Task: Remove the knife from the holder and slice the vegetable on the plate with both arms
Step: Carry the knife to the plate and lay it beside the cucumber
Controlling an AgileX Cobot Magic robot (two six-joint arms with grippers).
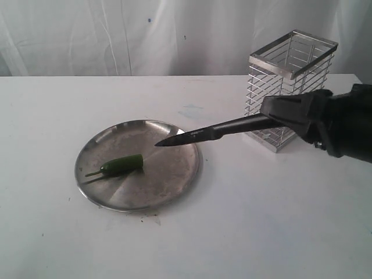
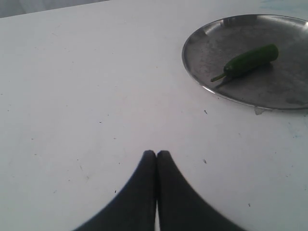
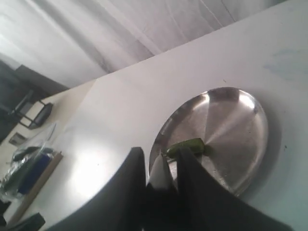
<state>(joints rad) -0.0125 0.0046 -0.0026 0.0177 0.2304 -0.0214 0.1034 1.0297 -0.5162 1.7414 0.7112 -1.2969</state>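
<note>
The black knife (image 1: 209, 132) hangs in the air with its tip over the right part of the steel plate (image 1: 174, 174). My right gripper (image 1: 273, 113) is shut on the knife's handle, in front of the wire-mesh holder (image 1: 290, 87). A green chilli (image 1: 121, 165) lies on the plate's left half, stem to the left. In the right wrist view the blade (image 3: 159, 171) shows between my fingers (image 3: 190, 163), pointing toward the chilli (image 3: 185, 146) on the plate (image 3: 240, 134). My left gripper (image 2: 156, 153) is shut and empty over bare table, apart from the plate (image 2: 202, 48) and chilli (image 2: 248, 61).
The white table (image 1: 261, 221) runs to a white curtain (image 1: 145, 29) at the back. Small crumbs (image 1: 148, 216) lie by the plate's front rim. In the right wrist view, clutter (image 3: 29, 163) sits beyond the table's edge.
</note>
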